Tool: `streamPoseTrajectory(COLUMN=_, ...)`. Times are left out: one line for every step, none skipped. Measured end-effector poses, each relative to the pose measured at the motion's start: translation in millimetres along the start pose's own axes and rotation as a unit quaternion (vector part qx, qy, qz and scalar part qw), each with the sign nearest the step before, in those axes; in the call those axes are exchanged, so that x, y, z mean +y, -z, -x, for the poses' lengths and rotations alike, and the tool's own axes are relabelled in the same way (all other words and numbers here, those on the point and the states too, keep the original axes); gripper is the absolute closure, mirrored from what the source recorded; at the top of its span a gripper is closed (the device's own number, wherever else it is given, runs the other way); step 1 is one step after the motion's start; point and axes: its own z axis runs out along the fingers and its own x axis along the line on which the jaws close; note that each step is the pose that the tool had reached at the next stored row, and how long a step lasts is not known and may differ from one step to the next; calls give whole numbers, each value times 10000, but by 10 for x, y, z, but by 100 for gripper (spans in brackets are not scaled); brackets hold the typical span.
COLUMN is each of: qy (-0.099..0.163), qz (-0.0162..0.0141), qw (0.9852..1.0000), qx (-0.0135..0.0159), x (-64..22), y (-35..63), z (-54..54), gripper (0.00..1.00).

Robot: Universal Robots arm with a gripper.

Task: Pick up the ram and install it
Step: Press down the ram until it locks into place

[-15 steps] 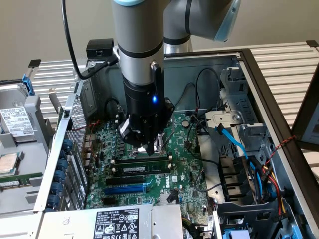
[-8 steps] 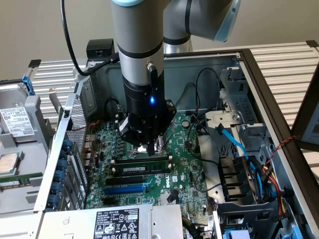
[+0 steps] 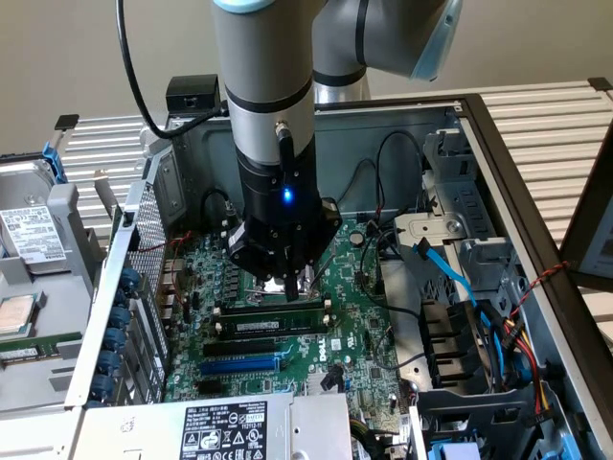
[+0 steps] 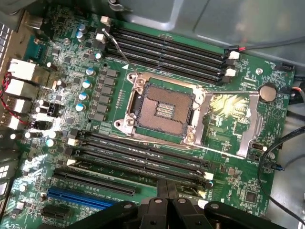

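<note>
One arm reaches down into an open computer case (image 3: pixel 498 182) that lies on a slatted worktop (image 3: pixel 551 120). Its claw (image 3: pixel 290 285) hangs low over the green motherboard (image 3: pixel 359 331). The two fingers (image 4: pixel 162 191) are pressed together with no gap visible between them.

In the exterior view the ram (image 3: pixel 273 326) is a thin green stick with a small white label. It lies lengthwise along the bank of black slots (image 3: pixel 278 309), on the side of that bank nearer the blue slot (image 3: pixel 239 365). It sits level, parallel to the slots, and reaches about as far as they do. The claw's tips are just above it, over the middle of its length and slightly toward the processor socket (image 4: pixel 162 109). Whether the tips touch the stick, or whether it is fully seated, cannot be told.

In the wrist view the closed fingers point at the edge of the four black slots (image 4: pixel 143 155). The open socket lies beyond them, and a second bank of slots (image 4: pixel 167 52) lies on the socket's far side. The blue slot (image 4: pixel 81 196) runs beside the claw's body.

Toward the exterior view's right, a blue cable (image 3: pixel 445 268) crosses the drive bay. On the exterior view's left, outside the case, rests a drive (image 3: pixel 34 235).
</note>
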Motion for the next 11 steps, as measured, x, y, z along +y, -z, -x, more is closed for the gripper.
streamPoseTrajectory(qy=-92, qz=-5, qw=10000, qx=-7, x=0, y=-1, z=0, gripper=89)
streamPoseTrajectory(qy=-177, qz=-10, qw=9998, qx=-12, x=0, y=-1, z=0, gripper=89)
streamPoseTrajectory(qy=-271, qz=-16, qw=9996, qx=-19, x=0, y=-2, z=0, gripper=89)
streamPoseTrajectory(qy=-364, qz=-21, qw=9993, qx=-26, x=0, y=-3, z=0, gripper=89)
streamPoseTrajectory(qy=-453, qz=-26, qw=9990, qx=-32, x=0, y=-3, z=0, gripper=89)
streamPoseTrajectory(qy=-546, qz=-32, qw=9985, qx=-38, x=0, y=-4, z=0, gripper=89)
streamPoseTrajectory(qy=-632, qz=-37, qw=9980, qx=-44, x=0, y=-5, z=0, gripper=89)
streamPoseTrajectory(qy=-724, qz=-42, qw=9974, qx=-51, x=-1, y=-5, z=0, gripper=89)
streamPoseTrajectory(qy=-822, qz=-48, qw=9966, qx=-58, x=-1, y=-6, z=0, gripper=89)
streamPoseTrajectory(qy=-905, qz=-52, qw=9959, qx=-64, x=-1, y=-7, z=-1, gripper=89)
streamPoseTrajectory(qy=-1000, qz=-58, qw=9949, qx=-70, x=-1, y=-8, z=-1, gripper=89)
